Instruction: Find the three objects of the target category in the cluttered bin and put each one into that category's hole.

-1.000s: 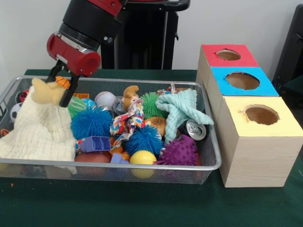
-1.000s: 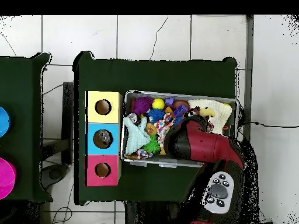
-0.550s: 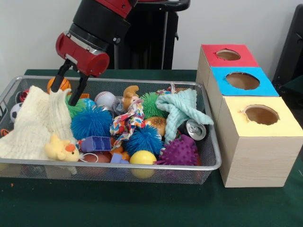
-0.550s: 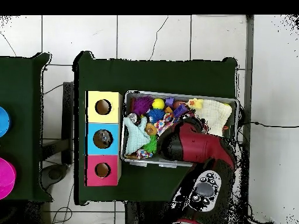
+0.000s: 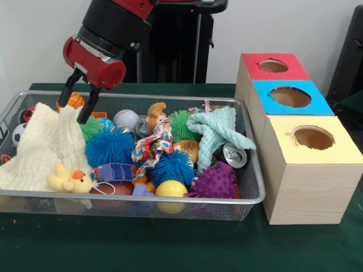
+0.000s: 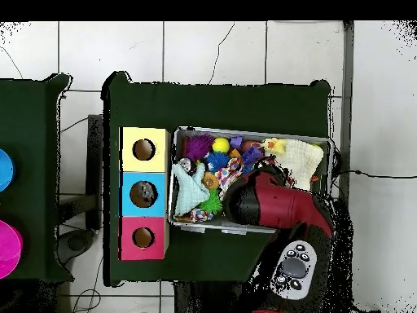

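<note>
Duck: small yellow plush with an orange beak, lying on its side at the front edge of the cream cloth, inside the wire bin.
Handling: likely light and squashy — a pinch across the plump body should hold better than one at the head.
Gripper: fingers spread and empty, poised above the cloth's peak.
Boxes: beside the bin — red, blue, yellow tops, each with a hole.

below the jaws, a cream waffle-knit cloth lies soft and matt in the metal wire-mesh bin; a shiny aluminium can, wood-grain boxes.
</note>
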Motion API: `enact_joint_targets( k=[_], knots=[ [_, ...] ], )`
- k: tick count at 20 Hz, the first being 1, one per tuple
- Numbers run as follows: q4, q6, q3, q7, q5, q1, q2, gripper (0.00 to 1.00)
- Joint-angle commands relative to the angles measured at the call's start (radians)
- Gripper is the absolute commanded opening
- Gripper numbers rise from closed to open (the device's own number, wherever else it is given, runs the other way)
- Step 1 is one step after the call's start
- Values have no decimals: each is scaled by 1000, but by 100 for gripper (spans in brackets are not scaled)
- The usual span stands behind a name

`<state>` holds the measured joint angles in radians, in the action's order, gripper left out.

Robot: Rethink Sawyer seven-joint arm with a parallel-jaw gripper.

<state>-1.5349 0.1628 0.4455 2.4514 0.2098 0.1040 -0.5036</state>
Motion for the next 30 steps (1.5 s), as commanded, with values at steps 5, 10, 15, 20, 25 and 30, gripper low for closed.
enact_joint_targets(
  k=[5, 10, 15, 20, 25, 30],
  knots=[
    [-184, 231, -293, 43, -121, 121, -34, 100],
    [-227, 273, -331, 74, -177, 132, -51, 100],
    [-235, 291, -317, 103, -210, 112, -44, 100],
    [-236, 265, -304, 114, -225, 106, -9, 100],
    [-220, 184, -297, 117, -219, 113, 68, 100],
    [-221, 143, -317, 134, -239, 130, 122, 100]
  ],
)
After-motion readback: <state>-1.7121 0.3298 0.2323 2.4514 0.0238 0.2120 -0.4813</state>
